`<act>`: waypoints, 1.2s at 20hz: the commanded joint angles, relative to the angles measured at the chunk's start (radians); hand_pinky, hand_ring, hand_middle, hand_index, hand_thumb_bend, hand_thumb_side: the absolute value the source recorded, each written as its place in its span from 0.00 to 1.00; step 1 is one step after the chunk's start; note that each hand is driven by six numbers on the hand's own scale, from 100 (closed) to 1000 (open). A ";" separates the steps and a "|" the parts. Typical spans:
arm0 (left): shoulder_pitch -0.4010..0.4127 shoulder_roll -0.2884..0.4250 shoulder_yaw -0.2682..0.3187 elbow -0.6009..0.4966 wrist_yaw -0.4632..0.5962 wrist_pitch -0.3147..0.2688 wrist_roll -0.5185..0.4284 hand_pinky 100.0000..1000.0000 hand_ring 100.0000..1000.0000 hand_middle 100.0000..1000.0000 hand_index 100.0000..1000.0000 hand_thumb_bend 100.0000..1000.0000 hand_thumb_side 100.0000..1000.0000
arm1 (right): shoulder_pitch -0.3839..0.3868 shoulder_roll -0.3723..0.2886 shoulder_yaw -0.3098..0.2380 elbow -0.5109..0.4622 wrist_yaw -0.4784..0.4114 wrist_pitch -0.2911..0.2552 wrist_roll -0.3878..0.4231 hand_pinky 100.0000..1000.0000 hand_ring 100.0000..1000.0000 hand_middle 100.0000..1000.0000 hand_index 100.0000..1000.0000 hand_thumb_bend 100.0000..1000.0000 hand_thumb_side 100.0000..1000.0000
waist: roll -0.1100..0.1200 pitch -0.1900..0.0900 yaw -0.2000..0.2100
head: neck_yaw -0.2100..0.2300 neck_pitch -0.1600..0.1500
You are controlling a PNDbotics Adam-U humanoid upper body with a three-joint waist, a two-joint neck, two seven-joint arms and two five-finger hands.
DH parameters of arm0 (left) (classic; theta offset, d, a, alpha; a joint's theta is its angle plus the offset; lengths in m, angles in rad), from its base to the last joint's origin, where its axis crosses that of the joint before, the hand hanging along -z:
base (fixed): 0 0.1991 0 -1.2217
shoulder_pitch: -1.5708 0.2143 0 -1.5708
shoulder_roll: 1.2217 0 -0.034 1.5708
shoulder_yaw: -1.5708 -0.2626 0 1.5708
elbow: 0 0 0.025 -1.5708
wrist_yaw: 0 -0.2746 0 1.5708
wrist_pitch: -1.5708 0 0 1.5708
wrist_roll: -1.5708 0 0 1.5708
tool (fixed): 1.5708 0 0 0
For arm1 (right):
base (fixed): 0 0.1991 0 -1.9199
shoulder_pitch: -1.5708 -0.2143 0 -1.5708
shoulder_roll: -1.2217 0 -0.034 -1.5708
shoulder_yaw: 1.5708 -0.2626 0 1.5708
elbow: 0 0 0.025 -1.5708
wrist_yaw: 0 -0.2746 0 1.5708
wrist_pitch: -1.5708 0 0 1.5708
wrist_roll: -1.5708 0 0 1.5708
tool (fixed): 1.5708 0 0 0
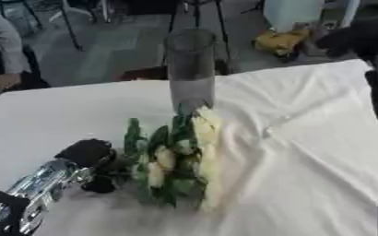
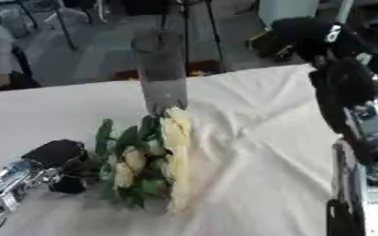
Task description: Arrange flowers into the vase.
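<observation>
A bunch of pale yellow flowers with dark green leaves [image 1: 180, 159] lies flat on the white cloth-covered surface [image 1: 305, 152], near the middle, its far end touching the base of a tall clear glass cylinder vase [image 1: 191, 69]. The vase stands upright just beyond the bunch, close to the far edge of the surface.

The left hand [image 1: 95, 163], black with a silver forearm, comes in from the near left corner and rests just beside the left side of the bunch; its dark fingers are closed round the stem ends.

The right arm, black with silver parts, runs down the right side, best seen in the right eye view; the right hand [image 2: 301, 34] shows only as a dark shape at the far right corner, well apart from the flowers, and its fingers cannot be told.

The cloth is creased to the right of the bunch. That stretch between the flowers and the right arm is open room.
</observation>
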 commanded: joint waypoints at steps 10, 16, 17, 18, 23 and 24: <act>-0.010 0.068 0.055 -0.188 -0.010 0.014 0.053 0.00 0.00 0.00 0.04 0.00 0.47 | -0.007 -0.016 -0.006 -0.018 -0.006 0.008 -0.008 0.71 0.67 0.53 0.80 0.11 1.00 | 0.000 -0.020 0.004 | -0.004 -0.008; -0.006 0.108 0.112 -0.315 -0.011 0.060 0.046 0.00 0.00 0.00 0.03 0.00 0.48 | -0.007 -0.020 -0.008 -0.018 -0.002 0.008 -0.016 0.71 0.68 0.54 0.80 0.10 1.00 | 0.002 -0.023 0.007 | -0.014 0.004; -0.005 0.114 0.125 -0.340 -0.007 0.067 0.041 0.00 0.00 0.00 0.03 0.00 0.48 | -0.007 -0.021 -0.009 -0.018 -0.001 0.008 -0.018 0.71 0.68 0.54 0.80 0.10 1.00 | 0.002 -0.023 0.007 | -0.017 0.008; -0.003 0.120 0.135 -0.366 -0.003 0.074 0.034 0.00 0.00 0.00 0.03 0.00 0.48 | -0.007 -0.023 -0.010 -0.018 0.000 0.008 -0.019 0.71 0.68 0.54 0.80 0.10 1.00 | 0.002 -0.022 0.007 | -0.020 0.011; 0.005 0.133 0.181 -0.469 0.029 0.101 -0.003 0.00 0.00 0.00 0.03 0.00 0.49 | -0.009 -0.028 -0.015 -0.018 0.003 0.008 -0.025 0.71 0.68 0.53 0.80 0.10 1.00 | 0.003 -0.018 0.007 | -0.031 0.023; 0.007 0.135 0.193 -0.492 0.043 0.108 -0.012 0.00 0.00 0.00 0.03 0.00 0.49 | -0.010 -0.030 -0.016 -0.018 0.003 0.008 -0.027 0.71 0.68 0.53 0.80 0.10 1.00 | 0.003 -0.017 0.007 | -0.032 0.024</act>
